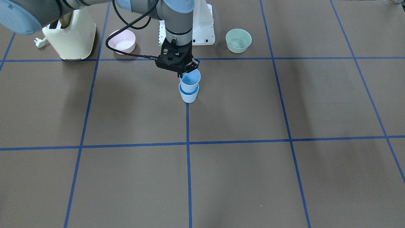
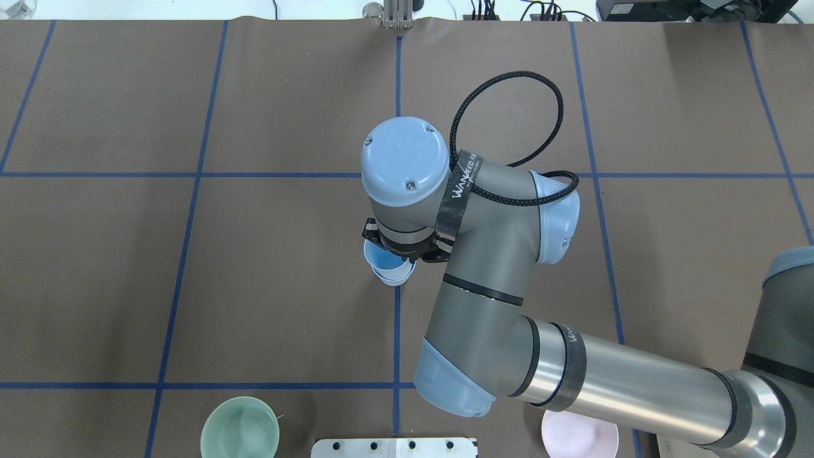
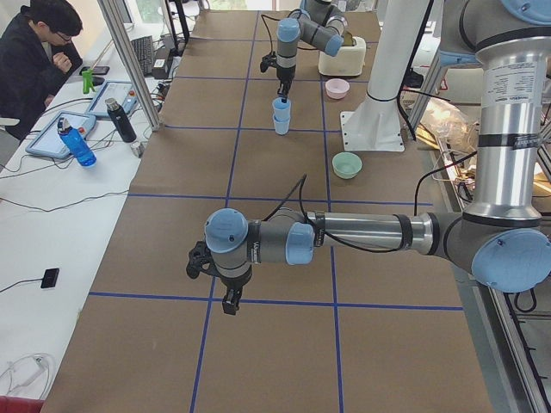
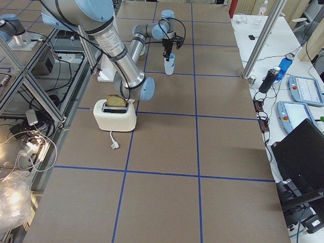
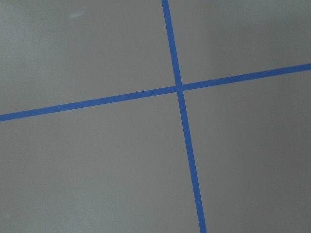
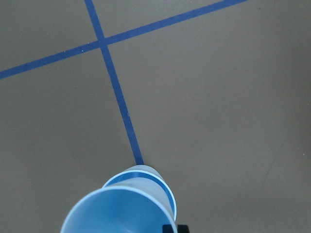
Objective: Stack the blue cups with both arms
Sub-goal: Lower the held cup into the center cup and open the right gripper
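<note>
Two pale-blue cups stand on the centre tape line. The upper cup point(image 1: 190, 79) sits partly inside the lower cup point(image 1: 189, 95), which stands on the table. My right gripper point(image 1: 183, 75) is shut on the upper cup's rim, on its left side in the front view. The right wrist view shows the upper cup point(image 6: 116, 213) close below, with the lower cup's rim point(image 6: 158, 183) behind it. From overhead the wrist hides most of the cups point(image 2: 386, 264). My left gripper point(image 3: 231, 301) shows only in the exterior left view, hanging over bare table; I cannot tell whether it is open or shut.
A cream toaster point(image 1: 71, 38), a pink bowl point(image 1: 121, 41), the white base mount point(image 1: 202, 28) and a green bowl point(image 1: 238, 40) line the robot's side of the table. An operator point(image 3: 34, 52) sits at a side desk with bottles.
</note>
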You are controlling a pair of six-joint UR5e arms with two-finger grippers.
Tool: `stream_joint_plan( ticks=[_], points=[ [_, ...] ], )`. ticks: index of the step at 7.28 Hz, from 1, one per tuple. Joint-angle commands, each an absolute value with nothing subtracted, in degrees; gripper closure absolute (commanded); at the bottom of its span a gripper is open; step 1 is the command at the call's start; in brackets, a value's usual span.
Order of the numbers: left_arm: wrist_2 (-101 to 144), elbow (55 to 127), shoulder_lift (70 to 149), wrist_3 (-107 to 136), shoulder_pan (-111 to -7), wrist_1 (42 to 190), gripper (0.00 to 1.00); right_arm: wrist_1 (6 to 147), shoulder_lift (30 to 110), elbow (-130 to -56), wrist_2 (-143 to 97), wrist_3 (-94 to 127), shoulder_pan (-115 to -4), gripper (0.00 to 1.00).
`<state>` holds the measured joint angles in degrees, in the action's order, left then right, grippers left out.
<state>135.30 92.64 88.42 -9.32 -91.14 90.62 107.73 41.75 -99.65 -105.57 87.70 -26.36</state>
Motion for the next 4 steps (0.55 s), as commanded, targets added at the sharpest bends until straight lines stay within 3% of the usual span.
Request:
stream_joint_plan(
  ticks=[1, 2, 3, 4],
  points=[
    [135.3, 92.6, 88.4, -9.3, -91.1, 90.6, 0.01, 107.6, 42.0, -99.4, -105.1, 87.5, -26.2, 0.37],
    [135.3, 92.6, 88.4, -9.3, -91.1, 90.6, 0.01, 107.6, 42.2, -99.4, -104.0, 87.2, -26.2, 0.11],
    [135.2, 92.6, 88.4, -9.2, -91.1, 90.6, 0.01, 107.6, 42.0, -99.4, -102.6, 87.0, -26.3, 0.0],
    [135.4, 92.6, 88.4, -9.1, -91.1, 90.4, 0.01, 107.1, 42.3, -99.6, -102.6, 86.7, -27.0, 0.0]
  ],
)
